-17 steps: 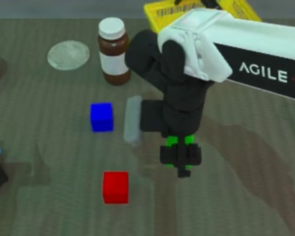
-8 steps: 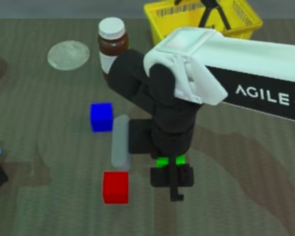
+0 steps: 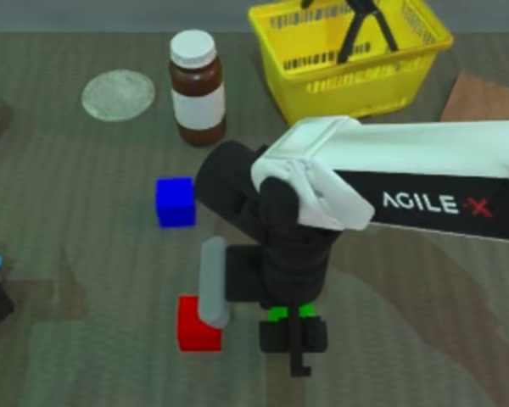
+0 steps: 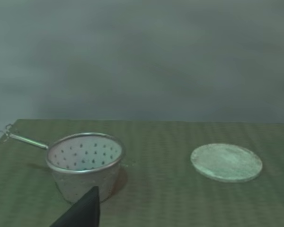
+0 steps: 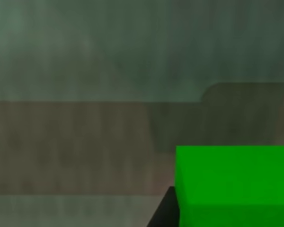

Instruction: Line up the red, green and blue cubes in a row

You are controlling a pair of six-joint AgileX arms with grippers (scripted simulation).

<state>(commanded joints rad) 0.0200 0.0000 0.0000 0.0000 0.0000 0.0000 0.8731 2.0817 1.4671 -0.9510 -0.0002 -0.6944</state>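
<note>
Right tool [image 3: 293, 326] grips the small bright green cube [image 3: 290, 312] just right of the small bright red cube [image 3: 192, 333]; lowering askew could nudge red.

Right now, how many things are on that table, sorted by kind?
Cubes: 3, red cube, green cube, blue cube
Jars: 1, brown jar
Baskets: 1, yellow basket
Strainers: 1, metal strainer
Discs: 1, grey disc
Boards: 1, brown board
Total: 8
</note>
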